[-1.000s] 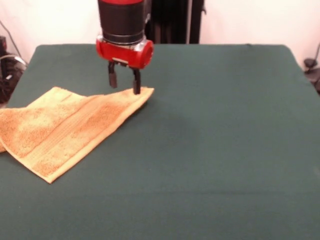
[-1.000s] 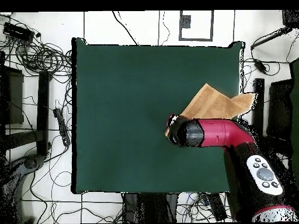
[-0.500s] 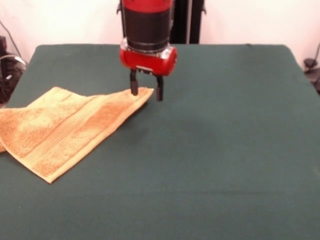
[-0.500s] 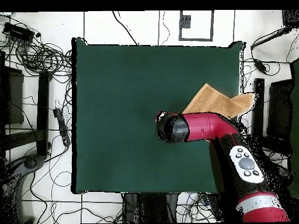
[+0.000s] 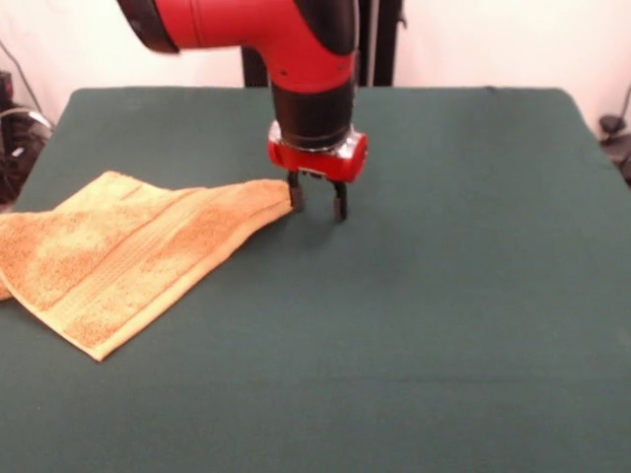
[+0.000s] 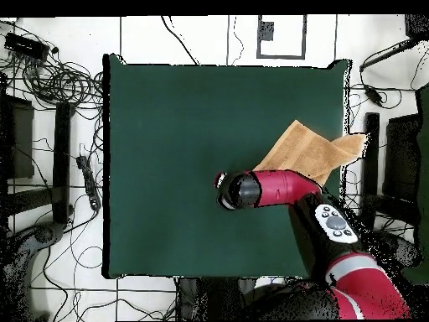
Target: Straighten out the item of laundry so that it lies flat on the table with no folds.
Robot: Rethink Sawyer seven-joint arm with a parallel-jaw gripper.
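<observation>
- I am looking at the gripper (image 5: 317, 200), which is hanging low over the table (image 5: 463, 296), just at the towel's pointed corner.
- Its two fingers are standing apart with green cloth showing between them, so I am reading it as parted and empty; one finger (image 5: 296, 195) is sitting right at the corner tip, though I cannot tell whether it is touching.
- The towel (image 5: 118, 258) is lying on the table's left side in the front view, tapering to that corner, with its far end running off the table edge.
- From overhead, the towel (image 6: 306, 151) is showing a folded flap toward the table's edge, so it is not yet flat.
- I am judging this as the corner-grasp stage, with most of the straightening left to do.
- Next, I am thinking the fingers need to straddle the corner, close on it, then draw it out toward the open middle of the table.
</observation>
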